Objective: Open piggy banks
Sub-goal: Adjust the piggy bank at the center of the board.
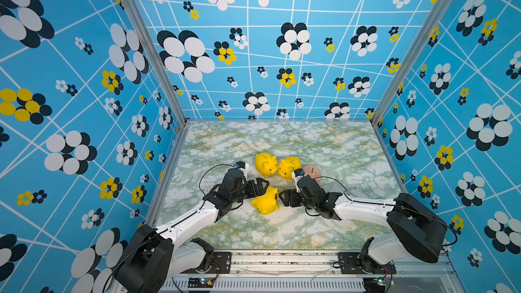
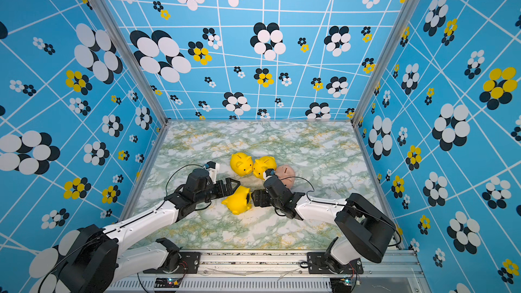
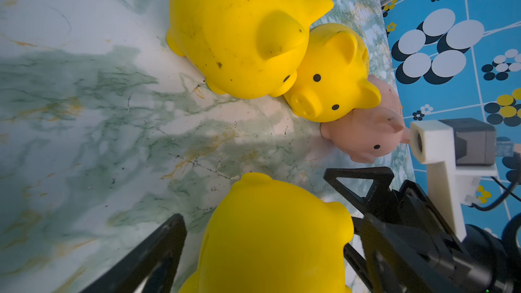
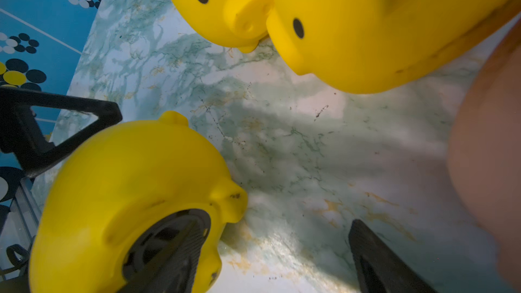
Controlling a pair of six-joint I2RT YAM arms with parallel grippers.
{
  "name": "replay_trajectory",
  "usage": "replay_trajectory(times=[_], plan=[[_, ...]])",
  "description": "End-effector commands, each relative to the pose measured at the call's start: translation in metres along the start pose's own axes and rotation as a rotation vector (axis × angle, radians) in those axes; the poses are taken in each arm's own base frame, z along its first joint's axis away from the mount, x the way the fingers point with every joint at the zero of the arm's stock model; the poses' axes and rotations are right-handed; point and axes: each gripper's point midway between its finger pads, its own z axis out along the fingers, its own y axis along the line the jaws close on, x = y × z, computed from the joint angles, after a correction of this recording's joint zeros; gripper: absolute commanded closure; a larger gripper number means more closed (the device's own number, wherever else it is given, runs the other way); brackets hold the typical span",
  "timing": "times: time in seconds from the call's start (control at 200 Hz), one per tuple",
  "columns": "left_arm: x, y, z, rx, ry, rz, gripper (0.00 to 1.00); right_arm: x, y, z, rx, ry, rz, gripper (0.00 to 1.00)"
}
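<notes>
The fingers (image 4: pixel 375 260) of our right gripper (image 1: pixel 282 198) stand spread, one laid across the black belly plug (image 4: pixel 152 229) of the tipped yellow piggy bank (image 1: pixel 266 202), which lies mid-table. Our left gripper (image 1: pixel 262 189) straddles its back, unclamped. We judge this plug not yet out. Next we brace the body and pinch the plug's rim. Our left arm (image 1: pixel 191 218) and right arm (image 1: pixel 363 207) reach in low, wrists turned towards each other. The other yellow banks (image 1: pixel 265 163) and the pink bank (image 1: pixel 314 171) huddle just beyond.

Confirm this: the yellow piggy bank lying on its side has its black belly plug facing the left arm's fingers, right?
No. The yellow piggy bank lying on its side has its black belly plug facing the right arm's fingers, not the left's. The right wrist view shows the plug at a slant.
</notes>
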Motion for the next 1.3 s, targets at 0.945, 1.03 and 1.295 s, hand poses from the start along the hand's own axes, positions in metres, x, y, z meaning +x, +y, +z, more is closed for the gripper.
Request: replay_trajectory(times=[0.945, 1.03, 1.295], plan=[[0.062, 0.027, 0.024, -0.168, 0.027, 0.259, 0.01, 0.012, 0.040, 0.020, -0.161, -0.014, 0.062, 0.16], [0.072, 0.038, 0.025, -0.182, 0.051, 0.254, 0.01, 0.010, 0.047, 0.018, -0.191, -0.017, 0.041, 0.16], [0.099, 0.079, 0.022, -0.302, 0.143, 0.204, 0.01, 0.008, 0.052, 0.011, -0.213, -0.020, 0.000, 0.17]])
